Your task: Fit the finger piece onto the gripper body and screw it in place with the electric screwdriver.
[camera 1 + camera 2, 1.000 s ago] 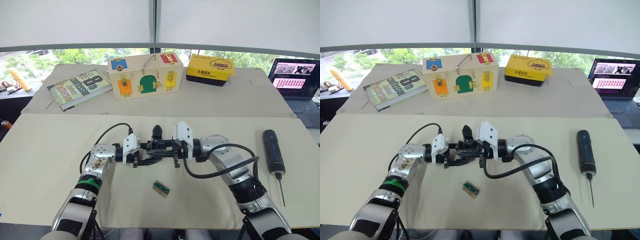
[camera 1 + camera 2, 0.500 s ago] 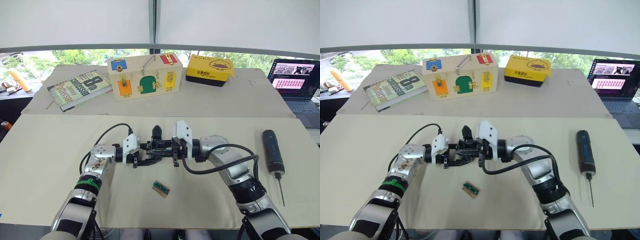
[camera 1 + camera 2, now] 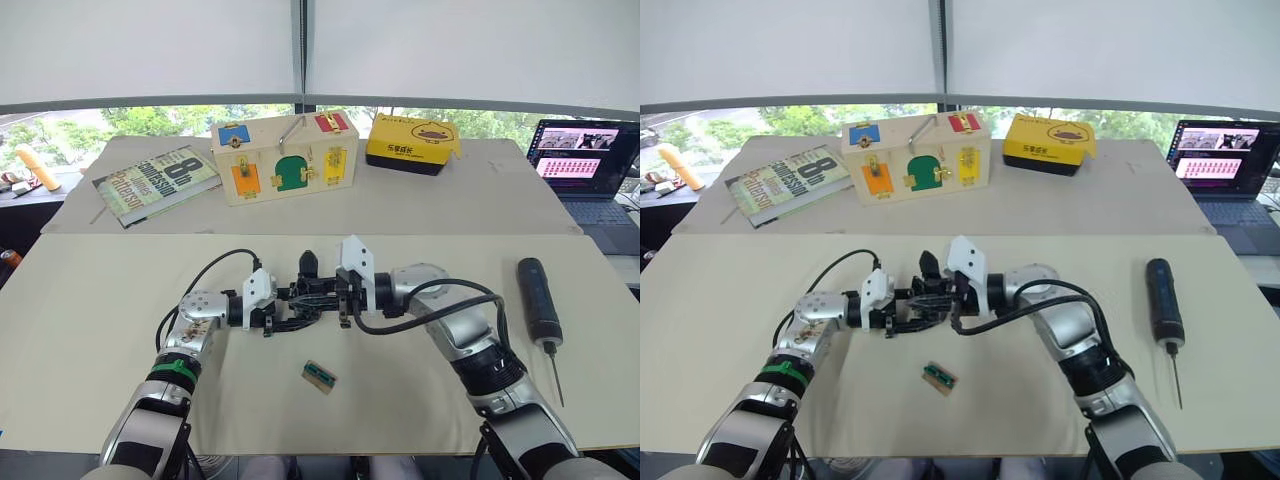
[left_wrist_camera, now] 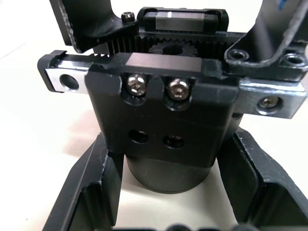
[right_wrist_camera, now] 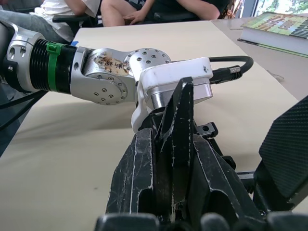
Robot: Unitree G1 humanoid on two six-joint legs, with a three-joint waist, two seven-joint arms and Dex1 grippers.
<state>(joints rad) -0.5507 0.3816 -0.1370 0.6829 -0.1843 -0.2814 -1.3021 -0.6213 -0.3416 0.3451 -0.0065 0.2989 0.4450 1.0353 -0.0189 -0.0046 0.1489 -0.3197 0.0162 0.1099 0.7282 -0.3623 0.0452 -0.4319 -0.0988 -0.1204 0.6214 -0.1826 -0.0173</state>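
You are holding the gripper body (image 4: 163,120) between both grippers above the table's (image 3: 90,330) middle; it is rigid, blocky black metal with toothed racks and screw heads, likely dense, so keep hold of its flat sides. The left gripper (image 4: 166,192) is clamping its round base, the right gripper (image 5: 178,159) is pinching the claw finger, and the screwdriver (image 3: 538,300) is lying well apart at your right.

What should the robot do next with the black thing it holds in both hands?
Probably keep seating the finger piece onto the gripper body: both the left gripper and right gripper meet there, while the electric screwdriver lies untouched on the table.
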